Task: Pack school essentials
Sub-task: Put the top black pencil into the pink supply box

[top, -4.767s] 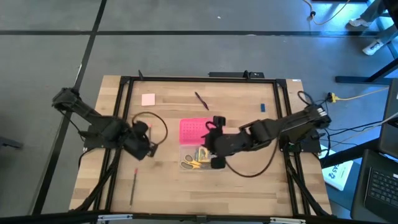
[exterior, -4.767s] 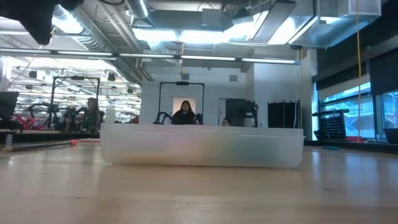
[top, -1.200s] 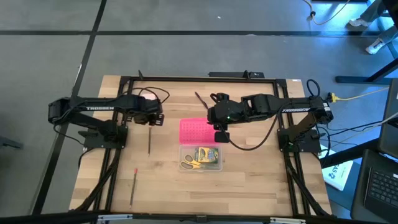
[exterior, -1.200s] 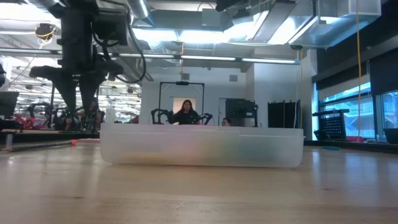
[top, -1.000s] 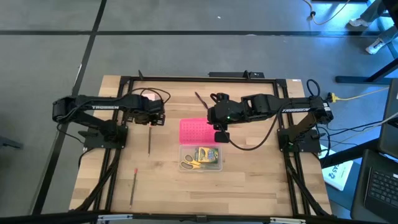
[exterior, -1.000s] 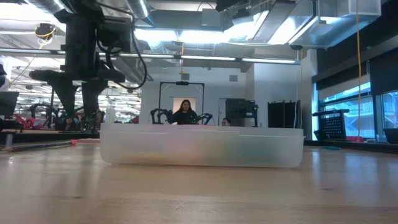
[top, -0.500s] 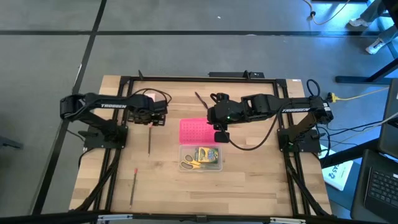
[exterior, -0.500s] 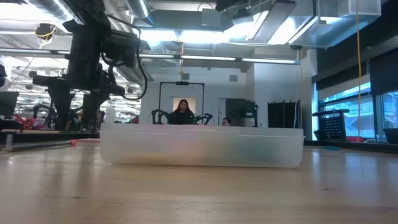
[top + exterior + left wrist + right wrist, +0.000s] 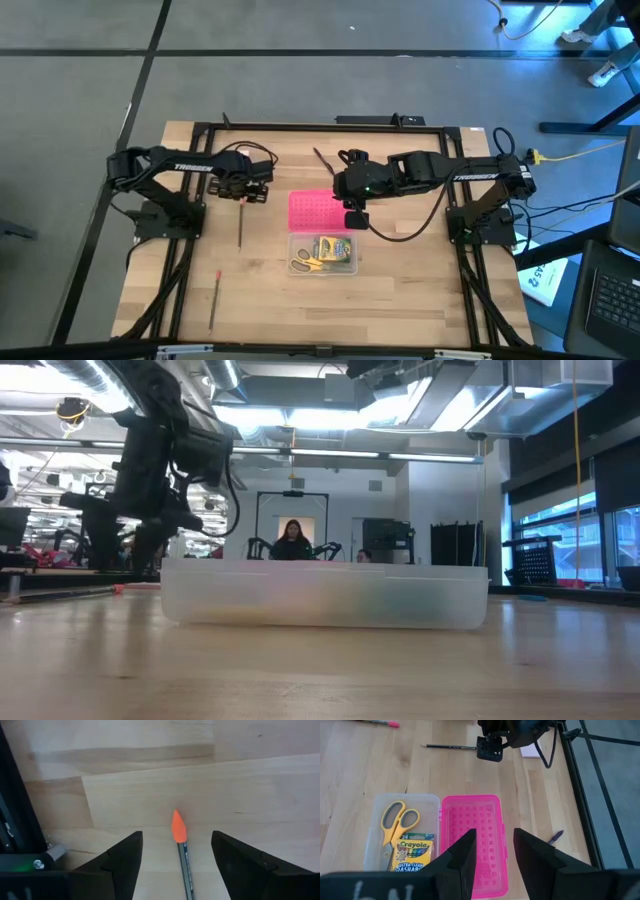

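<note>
The left gripper [image 9: 176,857] hangs with fingers spread over the dark pencil [image 9: 240,225], which lies on the wood just left of the clear case [image 9: 322,254], its orange tip [image 9: 178,827] between the fingers. It looks light, stiff and thin, likely to roll, so I'd pinch mid-shaft. The case holds yellow-handled scissors [image 9: 395,823] and the crayon box [image 9: 412,853]; its pink lid [image 9: 472,842] lies open beside it. The right gripper [image 9: 490,857] waits parted above the lid.
</note>
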Action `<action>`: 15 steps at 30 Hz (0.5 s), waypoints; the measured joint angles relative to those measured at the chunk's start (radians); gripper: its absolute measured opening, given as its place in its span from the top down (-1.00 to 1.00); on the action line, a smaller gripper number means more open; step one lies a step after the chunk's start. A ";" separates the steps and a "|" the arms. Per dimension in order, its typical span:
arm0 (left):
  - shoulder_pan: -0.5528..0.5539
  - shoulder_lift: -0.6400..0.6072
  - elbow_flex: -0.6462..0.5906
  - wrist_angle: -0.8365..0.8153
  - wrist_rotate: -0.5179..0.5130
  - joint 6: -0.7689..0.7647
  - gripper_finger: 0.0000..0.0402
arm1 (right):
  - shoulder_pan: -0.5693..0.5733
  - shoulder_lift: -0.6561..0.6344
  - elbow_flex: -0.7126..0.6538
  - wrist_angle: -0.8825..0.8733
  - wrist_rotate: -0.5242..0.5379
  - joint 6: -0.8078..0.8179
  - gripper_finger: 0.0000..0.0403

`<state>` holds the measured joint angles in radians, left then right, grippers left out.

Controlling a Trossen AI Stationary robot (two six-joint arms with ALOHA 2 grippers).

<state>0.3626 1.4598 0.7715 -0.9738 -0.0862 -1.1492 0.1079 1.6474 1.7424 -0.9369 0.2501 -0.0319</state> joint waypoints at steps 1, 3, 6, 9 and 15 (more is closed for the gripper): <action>0.000 0.005 0.000 0.000 0.002 0.000 -0.16 | 0.000 0.000 0.000 0.000 0.000 0.000 0.34; 0.000 0.010 0.000 0.003 0.006 0.000 -0.16 | 0.000 0.000 0.000 0.001 0.000 0.002 0.34; 0.000 0.021 0.000 0.007 0.007 0.001 -0.16 | 0.000 0.000 0.000 0.001 0.000 0.000 0.34; -0.001 0.039 0.000 0.019 0.006 0.002 -0.16 | 0.000 0.000 0.000 0.001 0.000 0.001 0.34; -0.001 0.063 0.000 0.029 0.002 0.002 -0.16 | 0.000 0.000 0.000 0.002 0.000 0.000 0.34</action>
<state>0.3618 1.5230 0.7715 -0.9443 -0.0838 -1.1477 0.1079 1.6474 1.7424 -0.9349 0.2501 -0.0315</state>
